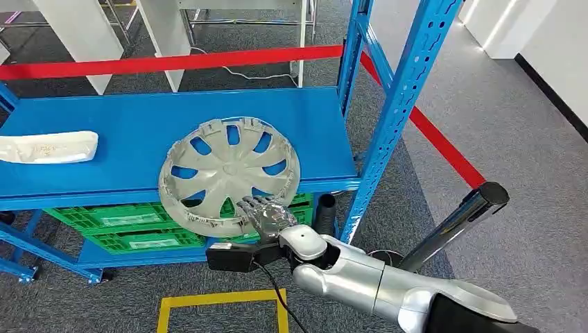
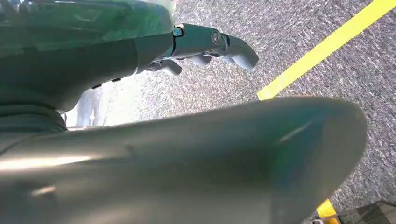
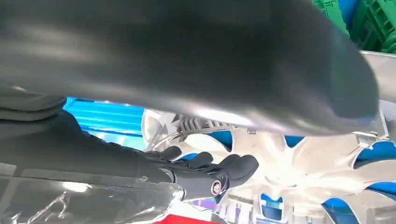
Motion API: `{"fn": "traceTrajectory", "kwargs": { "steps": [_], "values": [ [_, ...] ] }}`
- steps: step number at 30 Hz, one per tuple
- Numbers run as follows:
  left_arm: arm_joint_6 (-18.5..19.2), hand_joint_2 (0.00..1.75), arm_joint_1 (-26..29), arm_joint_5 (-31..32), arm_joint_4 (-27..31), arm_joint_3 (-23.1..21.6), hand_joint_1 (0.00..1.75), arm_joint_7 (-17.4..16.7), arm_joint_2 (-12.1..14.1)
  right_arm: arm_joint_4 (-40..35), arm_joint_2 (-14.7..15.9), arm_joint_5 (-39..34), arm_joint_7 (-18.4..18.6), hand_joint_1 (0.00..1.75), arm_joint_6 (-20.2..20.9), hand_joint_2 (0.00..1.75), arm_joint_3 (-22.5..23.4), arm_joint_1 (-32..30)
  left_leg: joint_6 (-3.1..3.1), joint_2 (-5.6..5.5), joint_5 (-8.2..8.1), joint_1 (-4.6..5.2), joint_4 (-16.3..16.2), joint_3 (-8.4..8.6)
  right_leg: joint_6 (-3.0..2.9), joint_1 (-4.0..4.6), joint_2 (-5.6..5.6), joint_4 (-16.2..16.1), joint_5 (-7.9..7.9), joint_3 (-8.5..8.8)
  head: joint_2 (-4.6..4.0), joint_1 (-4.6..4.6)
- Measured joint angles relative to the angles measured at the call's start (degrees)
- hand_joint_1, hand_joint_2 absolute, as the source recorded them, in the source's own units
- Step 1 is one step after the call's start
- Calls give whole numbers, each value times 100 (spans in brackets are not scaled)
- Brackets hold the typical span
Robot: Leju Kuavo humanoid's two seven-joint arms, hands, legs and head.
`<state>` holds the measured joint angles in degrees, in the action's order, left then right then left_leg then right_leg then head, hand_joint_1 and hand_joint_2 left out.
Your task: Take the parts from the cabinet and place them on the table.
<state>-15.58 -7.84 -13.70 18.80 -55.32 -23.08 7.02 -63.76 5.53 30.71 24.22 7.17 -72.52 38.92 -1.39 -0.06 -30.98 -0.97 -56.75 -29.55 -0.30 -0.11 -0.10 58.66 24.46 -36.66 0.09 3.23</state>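
A silver spoked hubcap (image 1: pixel 222 166) lies on the blue shelf (image 1: pixel 125 125), its lower rim hanging out past the shelf's front edge. My right hand (image 1: pixel 267 215) reaches over that overhanging rim from the front. In the right wrist view the dark fingers (image 3: pixel 210 170) lie over the upper face of the hubcap (image 3: pixel 303 163), with the blurred thumb above it. A flat white part (image 1: pixel 47 147) rests at the shelf's left end. My left hand (image 2: pixel 205 46) hangs over grey carpet, its fingers loosely apart and holding nothing.
Blue rack posts (image 1: pixel 392 118) stand right of the hubcap. Green crates (image 1: pixel 118 218) fill the lower shelf. A red tape barrier (image 1: pixel 173 62) runs behind and to the right. Yellow floor tape (image 1: pixel 222 300) marks the carpet in front of the rack.
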Motion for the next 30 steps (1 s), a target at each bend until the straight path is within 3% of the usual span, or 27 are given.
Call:
{"fn": "traceTrajectory", "kwargs": {
  "steps": [30],
  "values": [
    [0,0,0,0,0,0,0,0,0,0,0,0,0,0,0,0,2,0,-6,0,-3,0,2,2,-1,0,0,0,1,0,0,0]
  ]
}}
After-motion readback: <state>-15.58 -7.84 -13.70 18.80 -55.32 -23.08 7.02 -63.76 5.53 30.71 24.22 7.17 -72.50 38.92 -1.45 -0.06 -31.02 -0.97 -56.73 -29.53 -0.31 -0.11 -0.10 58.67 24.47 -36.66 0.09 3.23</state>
